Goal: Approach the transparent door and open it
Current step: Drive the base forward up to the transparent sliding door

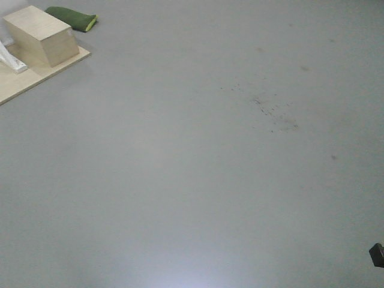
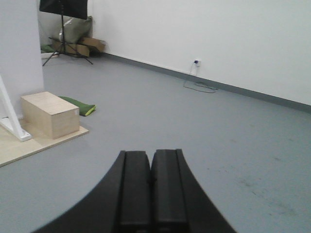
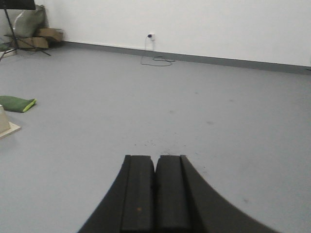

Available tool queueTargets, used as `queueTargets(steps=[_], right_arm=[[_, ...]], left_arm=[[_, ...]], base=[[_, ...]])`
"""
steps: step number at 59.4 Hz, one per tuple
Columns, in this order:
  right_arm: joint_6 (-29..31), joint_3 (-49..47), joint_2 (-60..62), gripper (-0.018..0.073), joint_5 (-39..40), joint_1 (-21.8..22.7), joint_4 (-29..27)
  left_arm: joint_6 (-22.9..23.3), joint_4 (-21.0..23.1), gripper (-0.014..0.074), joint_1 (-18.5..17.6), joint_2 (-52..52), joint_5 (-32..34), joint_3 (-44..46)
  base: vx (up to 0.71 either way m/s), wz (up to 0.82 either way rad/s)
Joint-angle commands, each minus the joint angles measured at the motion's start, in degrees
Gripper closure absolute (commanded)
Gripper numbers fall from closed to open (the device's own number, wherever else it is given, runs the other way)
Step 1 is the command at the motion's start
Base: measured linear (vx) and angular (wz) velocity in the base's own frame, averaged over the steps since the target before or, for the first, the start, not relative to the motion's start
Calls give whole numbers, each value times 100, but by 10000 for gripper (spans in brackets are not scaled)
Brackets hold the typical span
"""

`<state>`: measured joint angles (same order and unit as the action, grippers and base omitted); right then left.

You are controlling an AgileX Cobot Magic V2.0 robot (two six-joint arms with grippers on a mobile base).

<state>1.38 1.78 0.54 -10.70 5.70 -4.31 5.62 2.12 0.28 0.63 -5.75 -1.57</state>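
The transparent door is out of view in every frame. My left gripper [image 2: 151, 154] is shut, its two black fingers pressed together with nothing between them, held above the grey floor. My right gripper [image 3: 155, 159] is likewise shut and empty, pointing across open grey floor toward a white wall. A small dark bit of one arm [image 1: 377, 254] shows at the lower right edge of the front view.
A wooden box [image 1: 41, 35] stands on a plywood platform [image 1: 42, 75] at the left, with a white slanted strut [image 2: 12, 121] and a green cushion [image 1: 73, 18] beside it. A tripod stand [image 2: 63, 29] and cardboard are in the far corner. A cable [image 3: 155, 59] hangs from a wall socket.
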Motion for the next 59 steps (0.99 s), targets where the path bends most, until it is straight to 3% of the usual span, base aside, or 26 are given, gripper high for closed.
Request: queueTargets(steps=[1,59], right_arm=[[47,72,84,567,501,-4,10],[47,72,84,567,492,-4,10]], left_arm=[[52,47,603,-22,18,483,-173],[52,47,603,-22,18,483,-173]], base=[[75,52],[72,65]])
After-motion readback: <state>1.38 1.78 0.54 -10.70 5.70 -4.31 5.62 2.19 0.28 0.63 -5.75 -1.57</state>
